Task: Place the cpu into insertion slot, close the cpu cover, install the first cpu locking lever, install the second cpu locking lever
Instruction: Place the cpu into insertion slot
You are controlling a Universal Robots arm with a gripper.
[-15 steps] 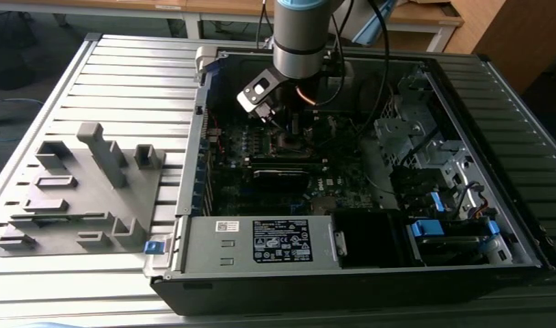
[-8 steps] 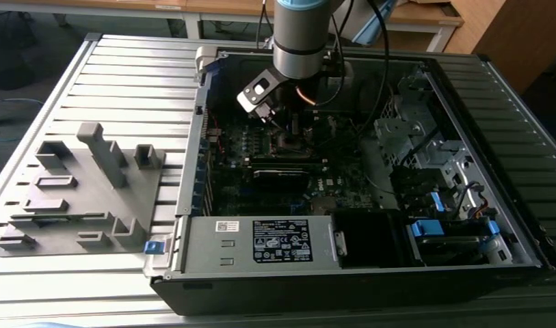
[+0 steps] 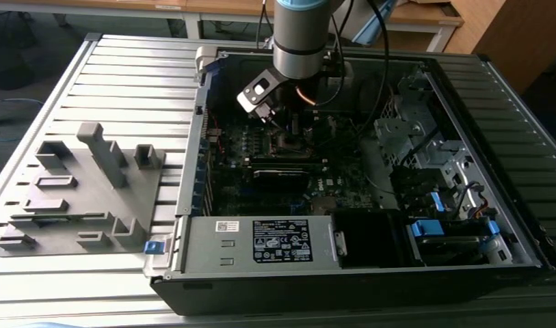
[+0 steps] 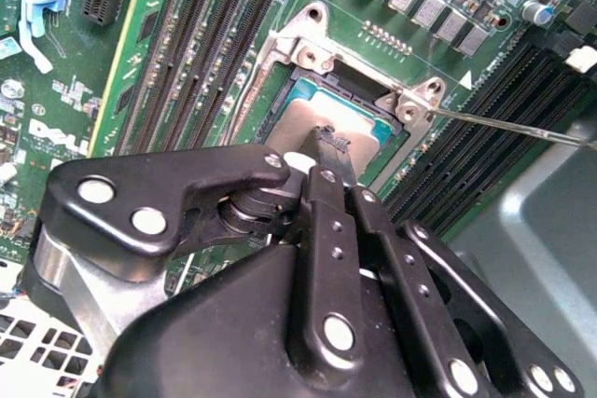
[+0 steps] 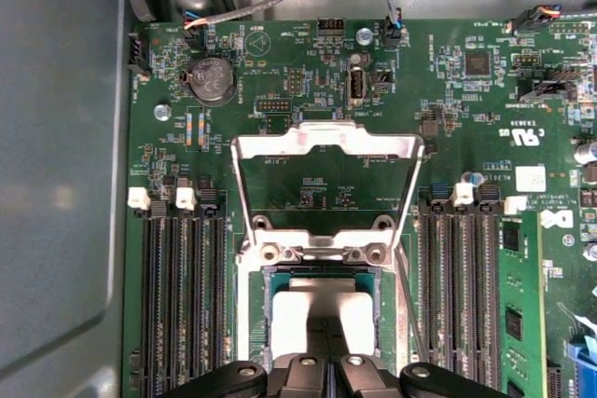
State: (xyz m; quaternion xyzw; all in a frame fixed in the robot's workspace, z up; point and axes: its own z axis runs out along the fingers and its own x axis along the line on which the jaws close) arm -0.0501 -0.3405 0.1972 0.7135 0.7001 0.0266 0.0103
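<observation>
The arm is reaching down into the open computer case, which is lying on a slatted metal table; the gripper is hanging over the middle of the green motherboard, towards the far side of the case; a grey holder tray is sitting on the table at the exterior view's left, well apart from the case.

In both wrist views the cpu is lying flat inside the insertion slot, its dull silver top facing up and the black socket wall framing it; the gripper is standing right above the chip, its two black fingers drawn together side by side with almost no gap and nothing clamped between them; the tips are sitting at the cpu's top surface, though whether they are touching it I cannot tell.

The cpu cover is standing swung open on its hinge at the socket's edge, so the board is showing through its square cut-out and the frame is not lying over the chip; a thin metal locking lever is sticking out free beside the socket, not hooked down.

Long black memory slots are running along both sides of the socket; a round coin battery is sitting on the board beyond the open cover.
</observation>
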